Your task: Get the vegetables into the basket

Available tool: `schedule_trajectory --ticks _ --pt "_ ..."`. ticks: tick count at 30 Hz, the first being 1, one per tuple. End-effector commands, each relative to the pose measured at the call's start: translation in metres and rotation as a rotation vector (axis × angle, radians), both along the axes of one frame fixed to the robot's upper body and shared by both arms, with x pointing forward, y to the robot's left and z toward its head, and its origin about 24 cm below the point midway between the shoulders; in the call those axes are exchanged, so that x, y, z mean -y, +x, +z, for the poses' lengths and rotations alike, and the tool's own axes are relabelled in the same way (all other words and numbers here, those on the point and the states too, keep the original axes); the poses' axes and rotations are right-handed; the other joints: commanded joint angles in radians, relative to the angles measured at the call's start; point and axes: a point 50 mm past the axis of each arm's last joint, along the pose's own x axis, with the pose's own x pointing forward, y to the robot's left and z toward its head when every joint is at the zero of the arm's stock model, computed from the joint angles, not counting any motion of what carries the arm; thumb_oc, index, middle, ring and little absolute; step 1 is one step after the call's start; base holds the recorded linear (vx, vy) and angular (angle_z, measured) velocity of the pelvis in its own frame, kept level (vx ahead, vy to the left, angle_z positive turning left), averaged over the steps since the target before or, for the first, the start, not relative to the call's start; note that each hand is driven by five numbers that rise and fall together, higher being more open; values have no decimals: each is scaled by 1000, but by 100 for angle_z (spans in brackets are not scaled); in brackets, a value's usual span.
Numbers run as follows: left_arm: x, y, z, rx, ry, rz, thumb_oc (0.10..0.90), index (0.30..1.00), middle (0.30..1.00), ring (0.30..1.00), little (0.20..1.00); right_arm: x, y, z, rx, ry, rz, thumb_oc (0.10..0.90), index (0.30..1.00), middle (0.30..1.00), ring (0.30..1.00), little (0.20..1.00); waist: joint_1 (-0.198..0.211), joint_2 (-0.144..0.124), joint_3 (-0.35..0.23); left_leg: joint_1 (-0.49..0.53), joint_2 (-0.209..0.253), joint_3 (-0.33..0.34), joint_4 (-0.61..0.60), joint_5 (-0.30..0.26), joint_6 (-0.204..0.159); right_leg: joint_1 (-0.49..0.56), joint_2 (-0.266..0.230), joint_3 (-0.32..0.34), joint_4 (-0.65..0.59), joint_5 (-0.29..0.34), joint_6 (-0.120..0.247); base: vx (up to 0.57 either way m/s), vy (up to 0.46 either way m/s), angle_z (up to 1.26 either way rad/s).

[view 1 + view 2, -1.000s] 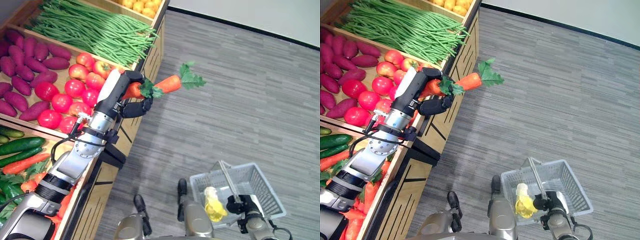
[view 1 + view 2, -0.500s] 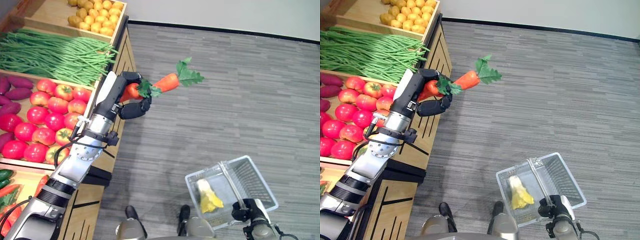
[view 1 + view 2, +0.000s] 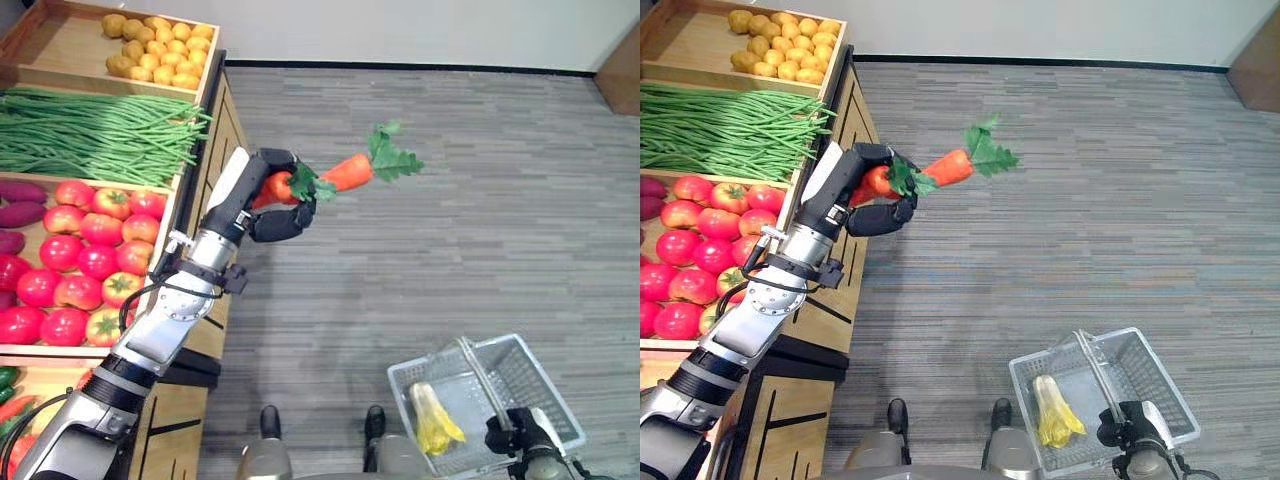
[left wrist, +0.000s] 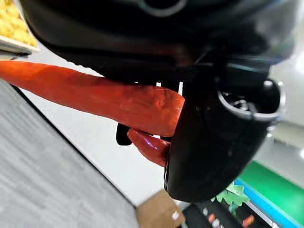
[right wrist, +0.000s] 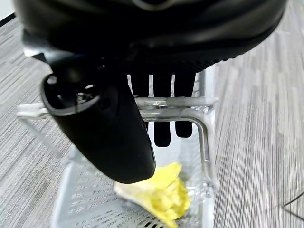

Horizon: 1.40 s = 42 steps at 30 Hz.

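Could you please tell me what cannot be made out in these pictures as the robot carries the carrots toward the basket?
- Carrots: in the eye views the left robot hand covers their lower ends, so their exact number is uncertain.
- Basket: its near corner is cut off by the bottom edge of the eye views.
- Yellow vegetable in the basket: too small to identify; in the right wrist view the right robot hand on the basket handle covers part of it.

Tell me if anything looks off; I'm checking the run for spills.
Nothing stands out. The left hand grips two carrots above the floor, and the right hand holds the basket by its handle, with a yellow vegetable inside. Nothing has spilled.
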Motion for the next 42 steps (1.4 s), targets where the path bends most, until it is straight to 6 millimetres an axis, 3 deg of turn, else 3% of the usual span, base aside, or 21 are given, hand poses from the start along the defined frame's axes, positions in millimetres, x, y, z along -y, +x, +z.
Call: schedule_trajectory --ticks 1,7,9,10,14,17,18,19,20,22,26,35,42 --pt "16 -10 55 239 -92 -140 400 300 300 300 300 27 22 25 114 -103 -29 400 300 300 300 300 11 -20 -45 10 3 3 16 -47 -15 33 -32 -28 55 -81 88 5 32 -8" --pt "17 -13 53 209 -75 -175 400 300 300 300 300 41 16 30 36 -163 18 400 300 300 300 300 15 -28 -65 21 4 -10 1 -42 -21 62 -34 -51 11 -66 90 10 -2 3" --pt "21 -13 52 185 -63 -216 400 300 300 300 300 61 19 45 0 -234 57 400 300 300 300 300 20 -30 -72 20 6 -16 1 -41 -28 77 -32 -64 -15 -56 88 -15 -36 5" --pt "21 -13 52 185 -64 -217 400 300 300 300 300 61 19 45 0 -235 56 400 300 300 300 300 20 -29 -72 20 7 -17 1 -41 -28 78 -31 -65 -17 -56 88 -5 -32 5" --pt "33 -17 56 181 -22 -303 400 300 300 300 300 70 40 64 20 -307 161 400 300 300 300 300 18 -32 -81 18 13 -21 1 -35 -38 96 -26 -79 -37 -49 87 -4 -29 7" --pt "49 -20 58 180 2 -388 400 300 300 300 300 76 72 88 84 -373 225 400 300 300 300 300 22 -27 -85 22 16 -25 1 -35 -41 110 -22 -88 -51 -45 88 5 -23 7" --pt "58 -23 58 179 32 -440 400 300 300 300 300 69 99 105 169 -405 307 400 300 300 300 300 20 -24 -85 27 18 -23 1 -36 -43 113 -21 -85 -58 -40 88 -4 -10 5" --pt "58 -23 58 179 33 -441 400 300 300 300 300 69 99 105 169 -405 306 400 300 300 300 300 20 -24 -84 27 18 -23 1 -36 -43 114 -21 -84 -58 -40 88 0 0 0" --pt "63 -26 58 172 66 -480 400 300 300 300 300 49 132 129 301 -432 447 400 300 300 300 300 16 -21 -86 32 20 -18 1 -36 -45 115 -19 -81 -64 -36 89 0 0 0" --pt "66 -26 56 167 80 -493 400 300 300 300 300 46 139 136 338 -434 473 400 300 300 300 300 13 -19 -88 35 21 -16 1 -38 -45 118 -19 -79 -67 -37 89 7 2 -2" --pt "81 -32 53 147 123 -587 400 300 300 300 300 19 175 175 517 -461 604 400 300 300 300 300 9 -9 -96 45 22 -11 1 -40 -46 128 -18 -79 -73 -37 89 12 2 -3" --pt "100 -40 42 85 216 -713 400 300 300 300 300 -12 213 214 681 -468 694 400 300 300 300 300 12 3 -100 58 26 -4 1 -44 -46 138 -16 -73 -79 -38 87 0 0 0" --pt "108 -38 18 0 345 -755 400 300 300 300 300 -48 240 242 833 -404 742 400 300 300 300 300 13 15 -97 63 27 3 1 -46 -48 140 -15 -69 -83 -38 88 0 0 0"
